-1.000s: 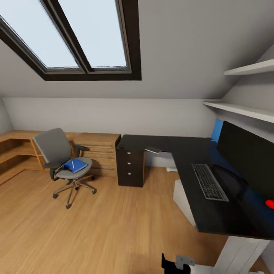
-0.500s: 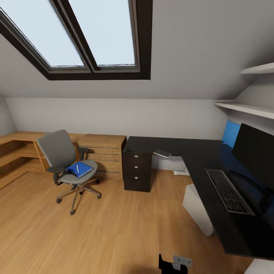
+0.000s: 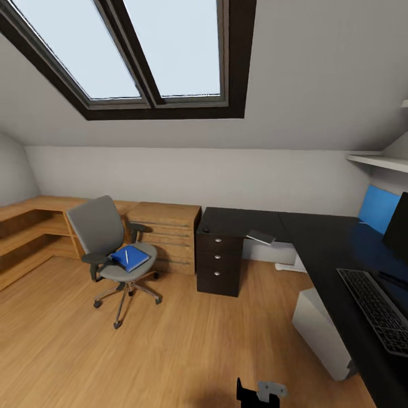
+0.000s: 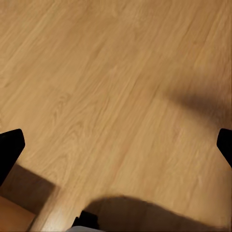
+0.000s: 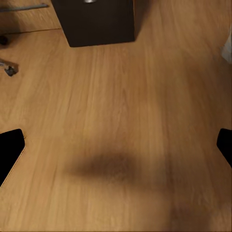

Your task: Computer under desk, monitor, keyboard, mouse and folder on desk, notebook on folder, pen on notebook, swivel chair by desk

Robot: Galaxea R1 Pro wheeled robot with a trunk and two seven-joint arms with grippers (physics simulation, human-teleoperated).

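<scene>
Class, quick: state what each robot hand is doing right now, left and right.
Left hand: open, holding nothing, over the wood floor.
Right hand: open, holding nothing, over the floor near the black drawer unit.

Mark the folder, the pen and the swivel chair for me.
folder [image 3: 134,258], head view, on its blue cover.
pen [image 3: 126,256], head view, mid-shaft, lying on the folder.
swivel chair [image 3: 97,226], head view, on its grey backrest.
</scene>
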